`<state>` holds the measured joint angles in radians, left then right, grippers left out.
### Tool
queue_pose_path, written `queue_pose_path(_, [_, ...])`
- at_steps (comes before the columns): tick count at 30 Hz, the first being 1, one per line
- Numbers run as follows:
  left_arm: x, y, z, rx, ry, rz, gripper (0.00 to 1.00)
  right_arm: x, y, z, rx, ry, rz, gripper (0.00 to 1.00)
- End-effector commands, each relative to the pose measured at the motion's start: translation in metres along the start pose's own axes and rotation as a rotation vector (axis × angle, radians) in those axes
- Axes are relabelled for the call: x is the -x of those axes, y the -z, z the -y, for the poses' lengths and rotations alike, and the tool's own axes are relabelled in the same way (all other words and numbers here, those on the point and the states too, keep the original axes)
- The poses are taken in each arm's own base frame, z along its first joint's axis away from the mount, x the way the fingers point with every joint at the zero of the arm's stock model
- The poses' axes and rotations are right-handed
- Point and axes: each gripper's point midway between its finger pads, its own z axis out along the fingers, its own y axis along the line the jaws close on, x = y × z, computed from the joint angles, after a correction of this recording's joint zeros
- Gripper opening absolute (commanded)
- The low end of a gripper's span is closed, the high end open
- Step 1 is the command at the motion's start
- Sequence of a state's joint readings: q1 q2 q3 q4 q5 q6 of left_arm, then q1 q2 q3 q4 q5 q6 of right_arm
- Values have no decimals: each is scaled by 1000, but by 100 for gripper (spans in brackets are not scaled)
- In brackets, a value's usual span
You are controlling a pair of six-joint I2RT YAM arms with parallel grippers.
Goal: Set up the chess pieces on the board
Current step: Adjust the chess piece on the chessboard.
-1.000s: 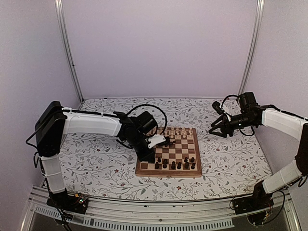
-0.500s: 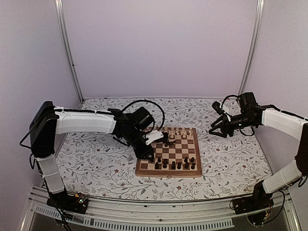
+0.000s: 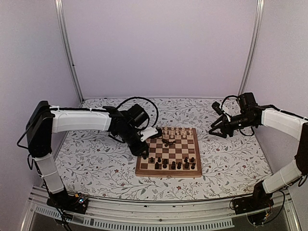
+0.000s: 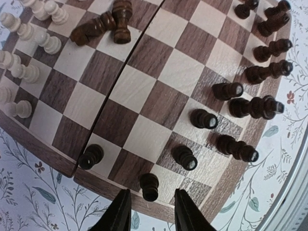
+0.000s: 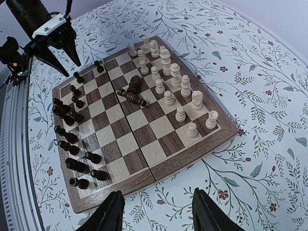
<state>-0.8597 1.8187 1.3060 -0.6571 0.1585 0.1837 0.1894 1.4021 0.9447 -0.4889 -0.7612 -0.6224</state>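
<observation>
The board (image 3: 168,172) lies mid-table. Dark pieces (image 3: 173,164) stand in two rows along its near side, pale pieces (image 3: 175,132) along its far side. Two dark pieces (image 4: 103,26) lie toppled near the centre seam, also seen in the right wrist view (image 5: 132,91). My left gripper (image 4: 151,211) is open and empty at the board's left edge (image 3: 155,135), with a standing dark pawn (image 4: 149,186) just ahead of the gap between its fingers. My right gripper (image 5: 159,214) is open and empty, held above the floral table right of the board (image 3: 213,129).
The floral table surface (image 3: 96,159) surrounds the board. Lilac walls and metal posts (image 3: 67,53) close in the back and sides. A cable loops above the left wrist (image 3: 144,103).
My left gripper has risen slightly and shifted a little to the left, staying at the board's left edge. The right arm has not moved.
</observation>
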Motion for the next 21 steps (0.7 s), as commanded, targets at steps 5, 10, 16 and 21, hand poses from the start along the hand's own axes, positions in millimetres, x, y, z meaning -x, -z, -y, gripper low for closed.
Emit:
queue_pose_path(5, [-23,-24,-2,-17,16,-95,34,2,0,-1,14,5,5,50])
queue_pose_path(10, [-33,-31,1,-35,23,-134,28,2,0,-1,17,5,5,50])
queue_pose_path(16, [-35,-29,5,-49,19,-137,26,2,0,-1,21,5,5,50])
queue_pose_path(21, [-36,-28,9,-61,15,-138,23,2,-1,-1,23,5,6,50])
